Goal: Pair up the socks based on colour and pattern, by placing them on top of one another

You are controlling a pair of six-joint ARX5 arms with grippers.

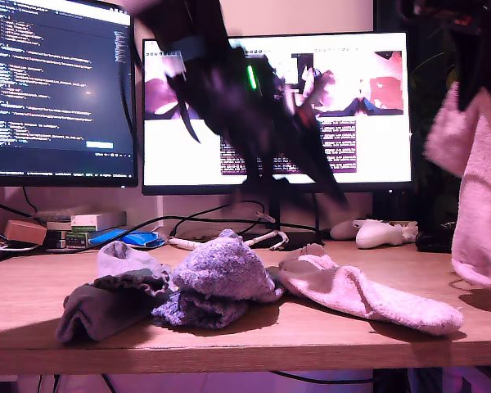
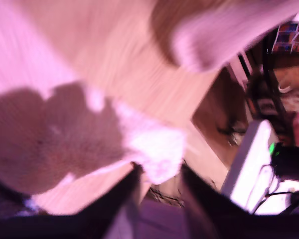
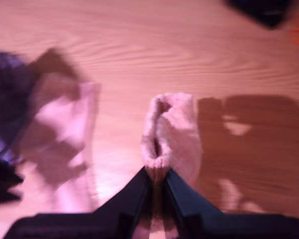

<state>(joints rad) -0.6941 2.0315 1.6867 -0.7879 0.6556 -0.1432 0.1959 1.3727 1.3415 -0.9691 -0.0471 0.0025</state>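
My second gripper (image 3: 157, 172) is shut on the cuff of a fluffy pale pink sock (image 3: 172, 124), which hangs above the table at the exterior view's right (image 1: 479, 196). Its twin pink sock (image 1: 368, 295) lies flat right of the pile. Two blue-purple fuzzy socks (image 1: 221, 270) are heaped mid-table, one partly under the other. Grey socks (image 1: 106, 307) lie bunched at the exterior view's left. My first gripper (image 2: 159, 172) is open and holds nothing. It is blurred with motion, in the air over the middle of the table (image 1: 331, 192).
Two monitors (image 1: 278, 106) stand at the back. A white game controller (image 1: 380, 233), cables, a blue object (image 1: 127, 239) and small boxes (image 1: 82, 225) line the back of the wooden table (image 1: 254, 340). The table's front edge is near the socks.
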